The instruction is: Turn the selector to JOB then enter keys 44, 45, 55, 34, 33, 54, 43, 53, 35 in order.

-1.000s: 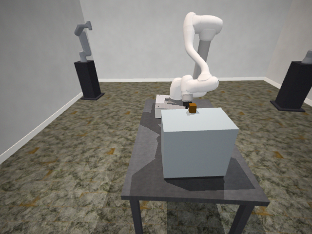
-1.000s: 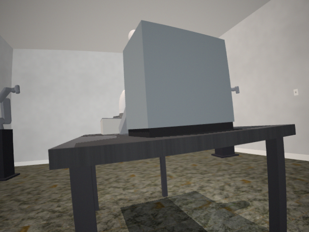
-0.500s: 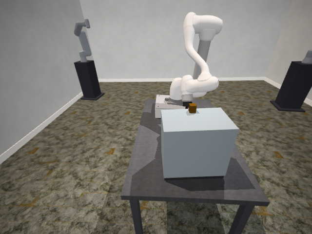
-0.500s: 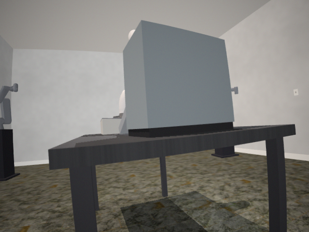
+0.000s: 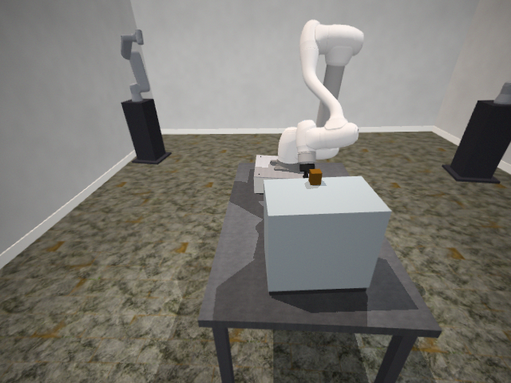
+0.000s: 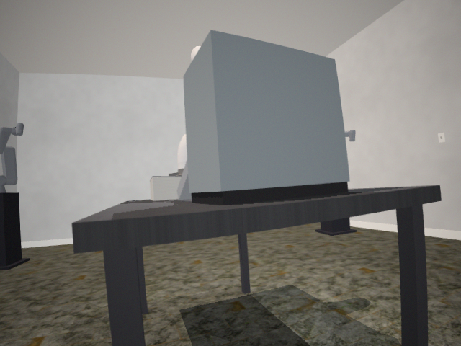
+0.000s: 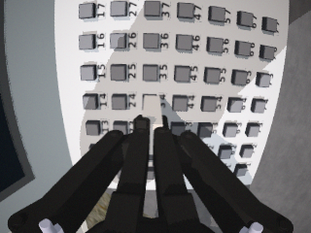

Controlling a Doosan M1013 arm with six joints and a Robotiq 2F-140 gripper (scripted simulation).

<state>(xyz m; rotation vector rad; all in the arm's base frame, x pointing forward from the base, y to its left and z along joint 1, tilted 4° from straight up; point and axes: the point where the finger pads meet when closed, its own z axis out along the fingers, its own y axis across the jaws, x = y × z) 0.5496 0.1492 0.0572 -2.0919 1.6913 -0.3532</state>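
Counted one dark desk (image 5: pixel 239 288) (image 6: pixel 260 223) (image 7: pixel 292 170), then one white arm (image 5: pixel 319 133) (image 6: pixel 181 152) at its far end. Found one machine (image 5: pixel 322 247) (image 6: pixel 279 119) (image 7: pixel 36 73) standing upright on the desk, box-shaped, probably heavy and stiff, better left ungrasped. Made out its one pale keypad (image 7: pixel 68 73) in the wrist view, facing the gripper (image 5: pixel 306 168) (image 7: pixel 152 108). Saw the fingers together with nothing between them, tips near the pale key 34 (image 7: pixel 152 103); could not tell about contact. Noted one orange block (image 5: pixel 314 176) on the machine's top, of unclear purpose. Counted seven small grey keys in each of the top three rows, and six more beside key 34 in the fourth; could not count the lower rows, partly hidden by the fingers. Judged key 34 likely lit, hence likely still TEACH, with no selector identified. Expected light, springy key travel, rigid caps, little fragility, some slip off an edge. Seemed best to press each cap squarely at its middle, without gripping.
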